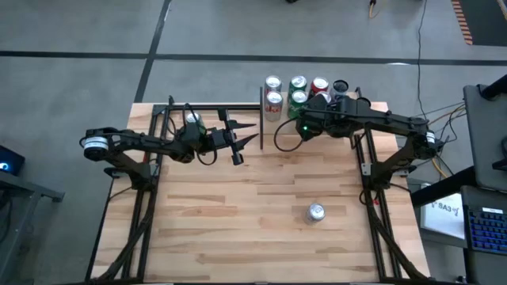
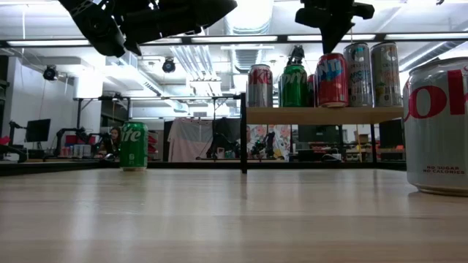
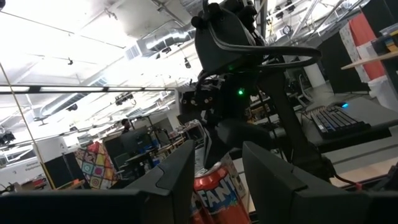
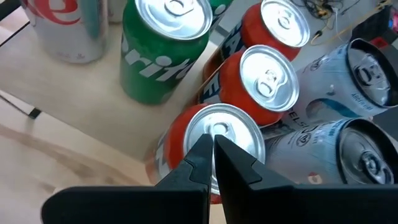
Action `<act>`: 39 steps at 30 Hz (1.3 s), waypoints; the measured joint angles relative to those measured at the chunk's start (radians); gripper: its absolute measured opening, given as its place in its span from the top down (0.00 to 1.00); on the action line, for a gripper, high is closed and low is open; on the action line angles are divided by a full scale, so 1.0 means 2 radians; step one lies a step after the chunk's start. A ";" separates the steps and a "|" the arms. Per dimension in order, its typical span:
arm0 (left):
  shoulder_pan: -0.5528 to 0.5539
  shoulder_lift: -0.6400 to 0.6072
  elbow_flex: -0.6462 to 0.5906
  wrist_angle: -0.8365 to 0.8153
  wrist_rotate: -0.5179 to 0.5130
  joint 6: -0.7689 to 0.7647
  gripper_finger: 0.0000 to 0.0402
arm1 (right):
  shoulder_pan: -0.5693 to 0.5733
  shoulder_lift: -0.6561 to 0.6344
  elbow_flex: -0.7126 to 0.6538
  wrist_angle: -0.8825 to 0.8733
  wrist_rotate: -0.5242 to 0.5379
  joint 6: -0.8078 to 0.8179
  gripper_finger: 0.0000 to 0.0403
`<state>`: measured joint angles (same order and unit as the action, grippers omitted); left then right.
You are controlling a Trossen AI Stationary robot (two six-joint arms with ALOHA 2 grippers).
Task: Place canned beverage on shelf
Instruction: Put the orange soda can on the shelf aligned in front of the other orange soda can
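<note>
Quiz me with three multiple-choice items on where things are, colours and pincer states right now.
1. The silver can off the shelf stands: A) on the tabletop, right-arm side; B) inside a box; C) on the floor.
2. The table can by the left arm is: A) blue; B) green; C) yellow.
3. The right pincer is: A) wide open; B) clamped around a bottle; C) shut above a red can.
Answers: A, alone on bare wood; B, green wall in the low view; C, fingers meet over the lid.
</note>
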<state>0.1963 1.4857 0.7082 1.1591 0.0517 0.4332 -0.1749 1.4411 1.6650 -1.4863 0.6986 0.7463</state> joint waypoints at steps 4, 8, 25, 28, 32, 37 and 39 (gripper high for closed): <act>0.000 0.000 0.000 -0.007 0.000 0.005 0.70 | 0.000 -0.004 0.000 0.000 0.002 0.000 0.98; 0.000 0.000 0.000 -0.008 0.011 0.005 0.72 | 0.005 -0.007 0.006 0.002 0.004 -0.004 0.98; 0.000 0.000 0.069 -0.208 0.042 -0.070 0.91 | 0.179 -0.041 -0.046 0.039 0.084 -0.032 0.98; -0.002 0.000 0.068 -0.205 0.042 -0.097 0.91 | 0.198 -0.070 -0.078 0.063 0.084 -0.045 0.98; -0.004 0.000 0.068 -0.192 0.041 -0.113 0.91 | 0.203 -0.126 -0.144 0.147 0.084 -0.090 0.98; -0.004 0.000 0.068 -0.166 0.041 -0.121 0.91 | 0.204 -0.198 -0.233 0.233 0.079 -0.131 0.98; -0.004 0.000 0.068 -0.155 0.041 -0.121 0.91 | 0.204 -0.223 -0.267 0.252 0.079 -0.142 0.98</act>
<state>0.1883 1.4857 0.8450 0.8497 0.1333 0.1913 0.2321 0.9947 1.1310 -0.9819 0.8566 0.4628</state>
